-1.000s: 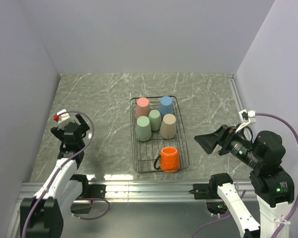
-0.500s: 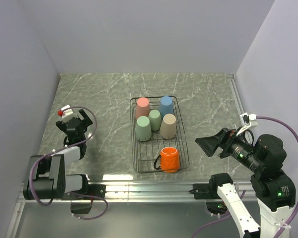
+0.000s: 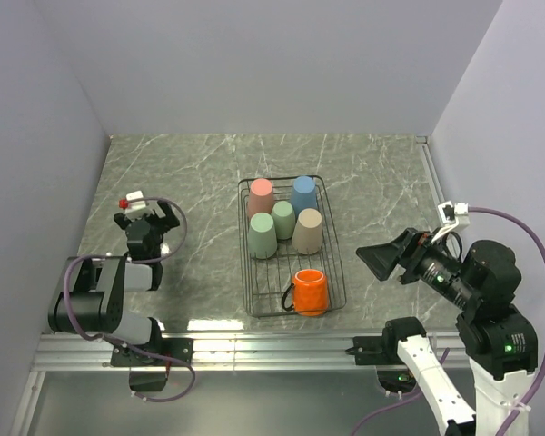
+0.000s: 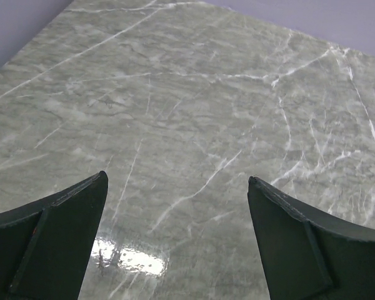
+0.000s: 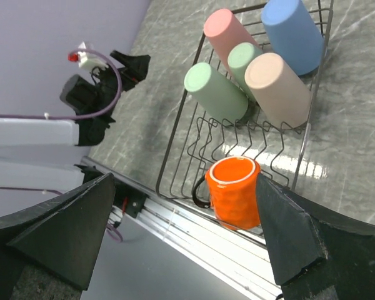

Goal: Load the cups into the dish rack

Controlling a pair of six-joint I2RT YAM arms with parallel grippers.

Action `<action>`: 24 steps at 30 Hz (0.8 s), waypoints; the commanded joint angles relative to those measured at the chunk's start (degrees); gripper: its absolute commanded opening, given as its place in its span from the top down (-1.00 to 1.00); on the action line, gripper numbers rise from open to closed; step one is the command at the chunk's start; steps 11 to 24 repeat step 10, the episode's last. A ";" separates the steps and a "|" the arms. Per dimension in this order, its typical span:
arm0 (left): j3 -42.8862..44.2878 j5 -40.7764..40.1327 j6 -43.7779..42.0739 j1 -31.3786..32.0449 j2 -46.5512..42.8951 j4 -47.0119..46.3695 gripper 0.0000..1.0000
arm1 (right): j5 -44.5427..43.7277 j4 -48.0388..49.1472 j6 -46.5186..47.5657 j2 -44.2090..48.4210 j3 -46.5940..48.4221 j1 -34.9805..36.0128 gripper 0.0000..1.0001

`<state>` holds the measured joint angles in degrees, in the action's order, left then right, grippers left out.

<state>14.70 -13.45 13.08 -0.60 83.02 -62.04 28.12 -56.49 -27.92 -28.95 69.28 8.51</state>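
Black wire dish rack (image 3: pixel 265 286) at the bench (image 3: pixel 191 173) centre holds all six cups (image 3: pixel 283 219), orange mug (image 3: pixel 310 292) at six o'clock; left hand (image 3: pixel 148 218) at nine and right hand (image 3: pixel 374 259) at four both gape empty

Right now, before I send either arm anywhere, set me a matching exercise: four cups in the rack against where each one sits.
Things, all in the dish rack:
1. blue cup
2. salmon-pink cup
3. orange mug
4. beige cup

Places:
A. near end, mouth down
B. far left corner
C. far right corner
D. right side, between 1 and 3

Pairs: 1-C, 2-B, 3-A, 4-D.
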 commanded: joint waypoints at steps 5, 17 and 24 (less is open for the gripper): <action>-0.81 2.99 -2.18 0.16 0.56 -8.27 -0.99 | -0.43 7.70 -4.15 1.52 -3.35 0.45 -0.99; -0.81 2.55 -2.36 0.16 0.30 -7.92 -0.99 | -3.76 8.94 -6.09 0.91 -4.85 0.54 -0.99; -0.81 2.55 -2.36 0.16 0.30 -7.92 -0.99 | -3.76 8.94 -6.09 0.91 -4.85 0.54 -0.99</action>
